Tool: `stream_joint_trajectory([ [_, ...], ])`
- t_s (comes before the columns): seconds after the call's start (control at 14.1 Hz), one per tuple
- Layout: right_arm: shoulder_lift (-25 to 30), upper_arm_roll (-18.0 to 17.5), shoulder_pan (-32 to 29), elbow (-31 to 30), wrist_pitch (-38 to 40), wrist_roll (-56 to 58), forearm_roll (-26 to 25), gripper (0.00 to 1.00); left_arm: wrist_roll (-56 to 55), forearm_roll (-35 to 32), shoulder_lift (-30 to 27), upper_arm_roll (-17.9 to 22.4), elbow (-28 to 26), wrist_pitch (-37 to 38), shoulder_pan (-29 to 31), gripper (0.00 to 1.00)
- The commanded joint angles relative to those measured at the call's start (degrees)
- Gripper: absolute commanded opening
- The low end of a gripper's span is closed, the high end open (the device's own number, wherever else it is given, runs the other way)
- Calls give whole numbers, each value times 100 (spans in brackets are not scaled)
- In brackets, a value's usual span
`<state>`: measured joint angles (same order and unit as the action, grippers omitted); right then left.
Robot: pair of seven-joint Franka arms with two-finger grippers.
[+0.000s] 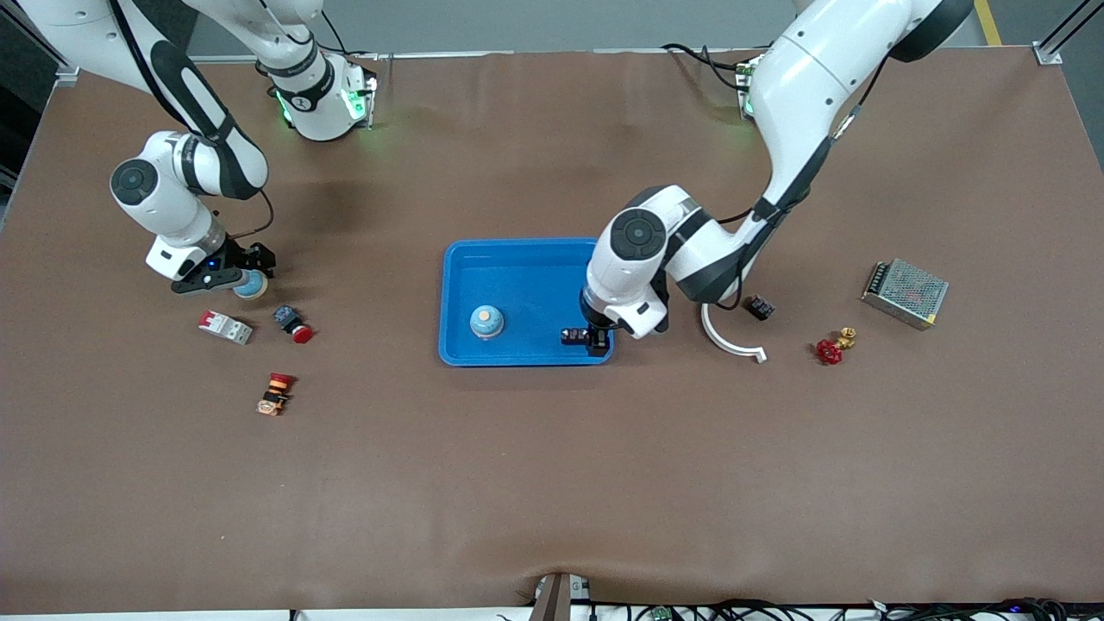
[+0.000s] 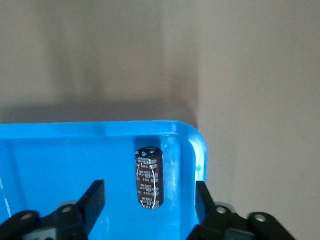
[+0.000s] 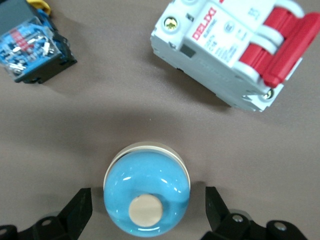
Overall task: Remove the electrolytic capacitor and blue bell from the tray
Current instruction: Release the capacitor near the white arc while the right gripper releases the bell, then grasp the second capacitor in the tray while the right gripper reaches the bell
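A brown capacitor (image 2: 149, 180) lies in a corner of the blue tray (image 2: 75, 130), at the end toward the left arm. My left gripper (image 2: 150, 192) is open above it, and neither finger touches it. In the front view the capacitor (image 1: 572, 335) shows just beside the left gripper (image 1: 595, 343), low in the tray (image 1: 526, 244). A light blue bell (image 1: 486, 322) stands in the tray. Another blue bell (image 3: 146, 197) stands on the table toward the right arm's end. My right gripper (image 3: 148, 200) is open around it with a gap on each side, down at the table (image 1: 246, 278).
Next to the right gripper lie a white and red circuit breaker (image 1: 225, 327), a blue relay (image 1: 285, 314), a red knob (image 1: 301, 334) and a red push button (image 1: 276, 393). Toward the left arm's end are a white curved piece (image 1: 729, 341), a black part (image 1: 759, 307), a red valve (image 1: 830, 349) and a metal box (image 1: 905, 293).
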<state>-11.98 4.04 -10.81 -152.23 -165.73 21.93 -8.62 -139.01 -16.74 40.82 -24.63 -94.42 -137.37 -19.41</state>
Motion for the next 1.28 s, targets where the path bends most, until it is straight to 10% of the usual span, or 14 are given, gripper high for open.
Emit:
stream_joint_trajectory([
  [0.0,835,-96,87,183,1309,-31,-104,100,-231,-22,162,274,125,-150,-334,76],
  [0.43,1629,-140,1683,1598,4863,-2781,-34,100,-240,-22,294,300,125,-317,-414,68],
  [0.99,1006,-131,3180,2566,4261,-5618,2057,100,-223,-31,514,573,204,-484,-669,64],
  [1.21,453,-131,3611,2960,3795,-6812,2049,100,-223,-180,576,573,213,-510,-704,37],
])
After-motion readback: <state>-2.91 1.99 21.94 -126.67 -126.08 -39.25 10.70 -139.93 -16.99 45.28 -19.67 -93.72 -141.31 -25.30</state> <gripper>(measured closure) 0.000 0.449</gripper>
